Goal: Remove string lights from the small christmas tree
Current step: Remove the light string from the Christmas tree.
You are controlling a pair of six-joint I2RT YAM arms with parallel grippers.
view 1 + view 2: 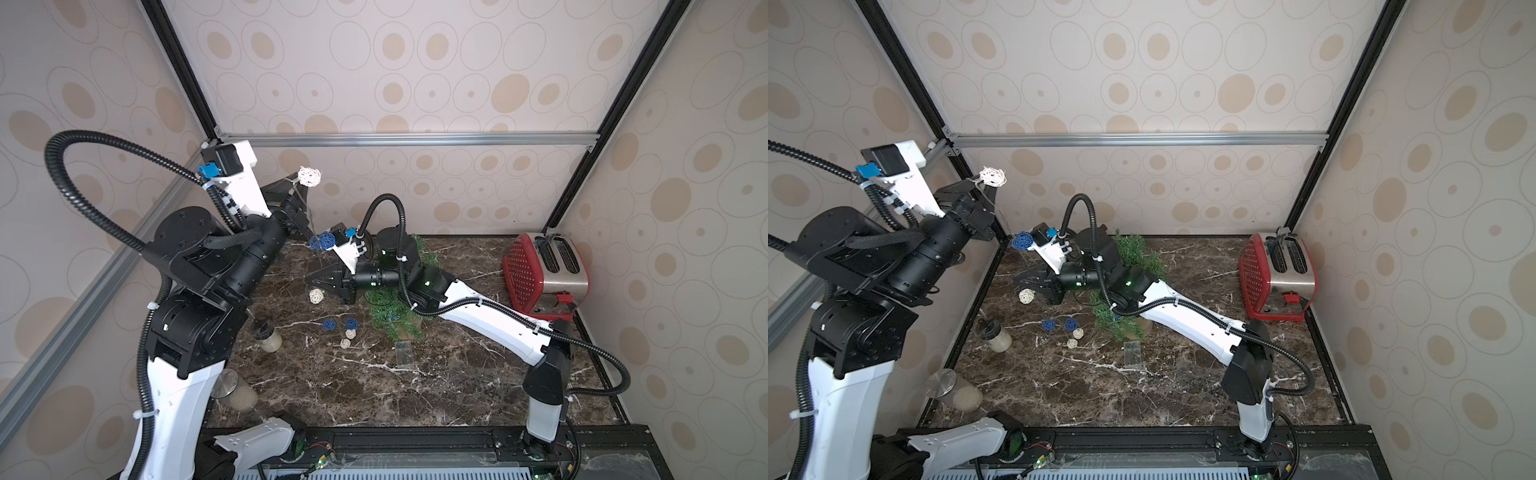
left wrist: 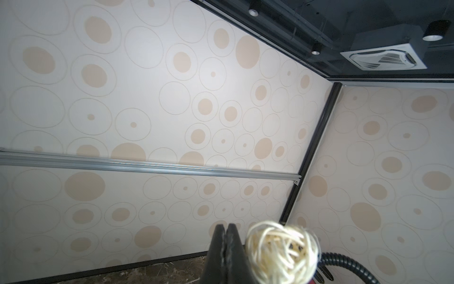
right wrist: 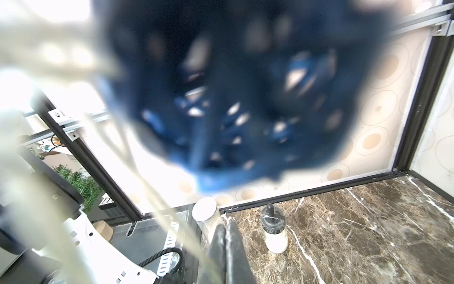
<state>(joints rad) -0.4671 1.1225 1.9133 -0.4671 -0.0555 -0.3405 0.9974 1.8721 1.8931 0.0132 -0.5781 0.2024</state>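
I hold the left gripper (image 1: 306, 190) pinching the string lights (image 1: 309, 176) high, and the right gripper (image 1: 311, 279) clenched; I fear a snagged wire topples the small christmas tree (image 1: 388, 309).

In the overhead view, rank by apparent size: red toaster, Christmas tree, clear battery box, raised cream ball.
1. red toaster
2. small christmas tree, partly hidden by the right arm, so unsure
3. battery box and raised cream ball look alike; the ball sits nearer the camera, so unranked

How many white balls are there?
4 white balls: one high at the left pincer, one by the right pincer, two on the table. The tree may hide more.
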